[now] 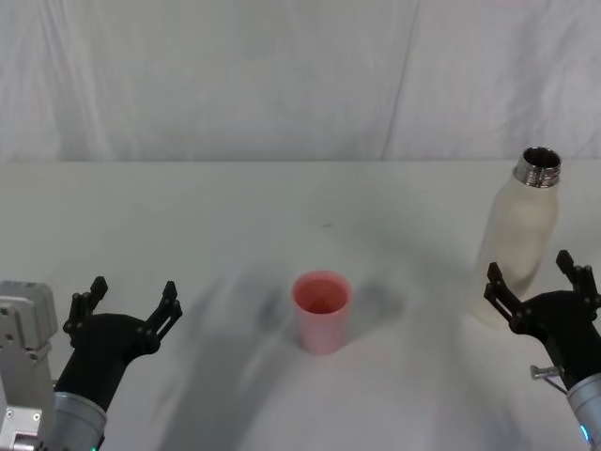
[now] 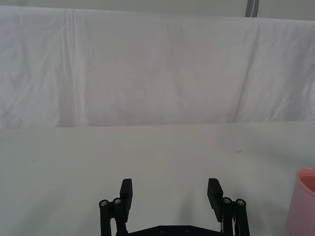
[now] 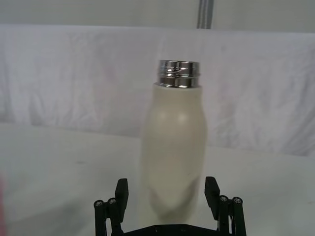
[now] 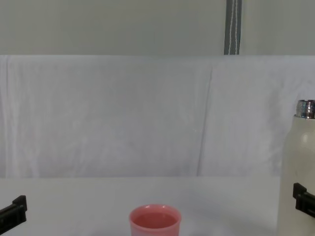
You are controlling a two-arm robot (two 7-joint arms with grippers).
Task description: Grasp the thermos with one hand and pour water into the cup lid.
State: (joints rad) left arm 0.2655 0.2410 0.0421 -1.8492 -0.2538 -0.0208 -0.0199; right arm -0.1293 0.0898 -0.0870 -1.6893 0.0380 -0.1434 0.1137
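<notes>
Cream-white speckled thermos [image 1: 519, 240] with open steel neck upright at frame right, right gripper [image 1: 540, 282] spread wide just before its lower body; best closed squarely mid-body, kept vertical. Small pink cup lid [image 1: 321, 310] at centre. Left gripper [image 1: 130, 303] open, lower left

Thermos [image 1: 519, 246], right of frame: cream-white body, matt, faintly speckled; neck polished steel, glossy, threaded, mirror glints. Cup lid [image 1: 321, 311], lower centre: pink, matt, smooth walls, looks plastic. Table [image 1: 235, 216]: white, matt, smooth. Backdrop [image 1: 282, 75], upper half: white cloth, soft creases. Left gripper [image 1: 130, 309], lower left, and right gripper [image 1: 540, 292], lower right: matt black fingers, plastic-looking. Wrist block [image 1: 21, 329], lower left edge: grey metal, dull sheen.
</notes>
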